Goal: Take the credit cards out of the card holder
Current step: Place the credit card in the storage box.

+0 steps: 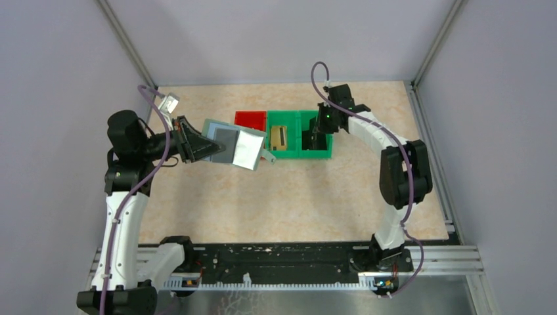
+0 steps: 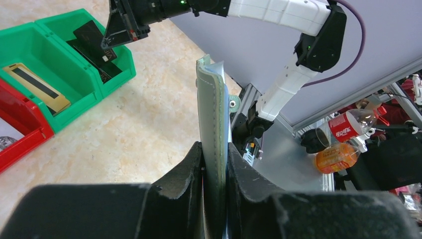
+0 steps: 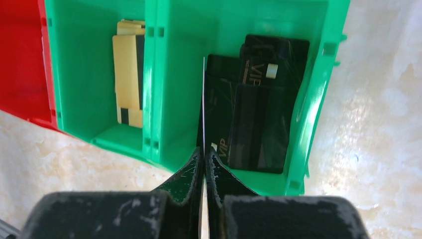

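Over the right-hand green bin: right gripper, fingers pressed together on one credit card, seen edge-on as a thin pale line. Long axis of that card runs straight out from the fingertips toward the bin floor, where dark cards lie flat just beside the held edge. Judgement: letting go is the step in hand, and little further travel seems needed.

Above the table, on the left arm's side of the bins: card holder, folded open, lifted clear, clamped at one edge by the left gripper. Dark grey rectangle on its inner face, probably a card not yet drawn. Holder lies well apart from the right gripper, toward its left, with the middle green bin between; red bin near the holder in the top view.

Middle green bin: several gold cards, overlapping. Red bin: contents too unclear to list.
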Controlling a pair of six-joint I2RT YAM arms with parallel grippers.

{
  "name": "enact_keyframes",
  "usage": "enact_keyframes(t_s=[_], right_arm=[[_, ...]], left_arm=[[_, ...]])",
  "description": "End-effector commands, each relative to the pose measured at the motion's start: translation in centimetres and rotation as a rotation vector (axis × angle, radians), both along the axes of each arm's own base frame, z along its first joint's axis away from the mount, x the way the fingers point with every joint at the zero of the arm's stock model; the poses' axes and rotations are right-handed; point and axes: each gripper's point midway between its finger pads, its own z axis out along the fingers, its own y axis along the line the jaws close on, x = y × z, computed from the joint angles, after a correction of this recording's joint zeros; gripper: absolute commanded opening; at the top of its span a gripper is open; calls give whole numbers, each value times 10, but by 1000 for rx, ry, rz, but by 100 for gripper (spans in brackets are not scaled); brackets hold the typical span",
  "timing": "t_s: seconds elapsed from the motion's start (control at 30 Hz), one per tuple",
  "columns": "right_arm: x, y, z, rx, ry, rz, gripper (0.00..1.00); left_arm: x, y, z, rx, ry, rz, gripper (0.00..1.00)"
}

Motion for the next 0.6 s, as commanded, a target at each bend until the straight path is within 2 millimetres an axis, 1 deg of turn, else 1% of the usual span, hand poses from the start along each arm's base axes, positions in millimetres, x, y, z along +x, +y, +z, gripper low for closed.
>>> enact_keyframes(t_s=[0.0,0.1,0.2,0.4,0.47,0.53,0.57], right_arm=[[29,2,11,-6,-60,-6,0],[33,6,3,-3,-40,4,0],[35,6,0,-7,-27,2,0],[35,-6,-4,-69,-31,-28,0],[36,-10,-2,-88,-35,-37,0],[36,-13,3,-100,-44,-43,12],[36,-14,7,-104,-54,-48,21]], left_arm=[[-11,-2,18,-4,-67,-33,5],[-12,-3,19,-5,-71,-38,4],[-14,-3,20,-5,-78,-42,3],[-15,-3,21,-9,-80,-47,3],[-15,-3,21,-9,-78,-48,3],[-15,-3,22,-9,-83,-48,3],[-15,-3,22,-9,-84,-48,3]])
